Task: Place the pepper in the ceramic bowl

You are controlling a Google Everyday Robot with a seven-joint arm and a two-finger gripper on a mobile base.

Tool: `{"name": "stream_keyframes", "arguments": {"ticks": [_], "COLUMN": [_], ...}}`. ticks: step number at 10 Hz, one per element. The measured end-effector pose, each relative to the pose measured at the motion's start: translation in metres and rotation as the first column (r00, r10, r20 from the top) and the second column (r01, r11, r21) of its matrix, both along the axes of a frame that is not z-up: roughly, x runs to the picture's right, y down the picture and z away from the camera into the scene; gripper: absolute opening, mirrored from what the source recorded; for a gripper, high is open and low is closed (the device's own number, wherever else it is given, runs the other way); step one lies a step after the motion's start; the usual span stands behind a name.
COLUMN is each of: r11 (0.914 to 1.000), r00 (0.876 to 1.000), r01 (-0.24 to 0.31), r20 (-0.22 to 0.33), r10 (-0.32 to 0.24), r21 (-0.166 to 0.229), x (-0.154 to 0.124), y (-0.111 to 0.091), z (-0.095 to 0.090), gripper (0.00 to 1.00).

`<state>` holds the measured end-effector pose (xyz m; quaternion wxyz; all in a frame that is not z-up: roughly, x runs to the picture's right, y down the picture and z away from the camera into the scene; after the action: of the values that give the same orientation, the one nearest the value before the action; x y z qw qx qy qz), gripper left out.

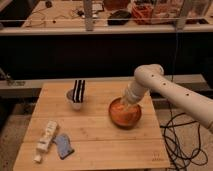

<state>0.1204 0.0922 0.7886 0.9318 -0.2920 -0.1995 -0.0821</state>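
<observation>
The ceramic bowl (125, 114), wide, shallow and orange-terracotta, sits on the right part of the wooden table (95, 135). My white arm comes in from the right and bends down over it. My gripper (125, 104) hangs over the bowl, at its far side. The pepper does not show as a separate thing; it is hidden by the gripper or blends with the orange inside of the bowl.
A small pale grey cup (75, 99) with a black-and-white striped piece (78, 90) stands left of the bowl. A white bottle-like thing (46, 139) and a blue-grey thing (63, 145) lie near the front left. Black cables (181, 145) hang at the right of the table.
</observation>
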Motion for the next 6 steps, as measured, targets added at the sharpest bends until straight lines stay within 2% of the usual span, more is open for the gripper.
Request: {"name": "stream_keyframes", "arguments": {"ticks": [1,3,5,6], "r11": [0.9999,0.9998,0.9997,0.9996], "r00": [1.0,1.0,1.0,1.0], "r01": [-0.012,-0.019,-0.024,-0.029], "r20": [-0.005,-0.007,-0.008,-0.01], "r10": [0.012,0.018,0.024,0.029], "r21": [-0.002,-0.004,-0.005,-0.006], "x": [0.0004,0.0014,0.0006,0.001], "y": [0.0,0.0007,0.0004,0.0002], "z": [0.0,0.0002,-0.0001,-0.0002], "gripper": [0.32,0.31,0.22,0.25]}}
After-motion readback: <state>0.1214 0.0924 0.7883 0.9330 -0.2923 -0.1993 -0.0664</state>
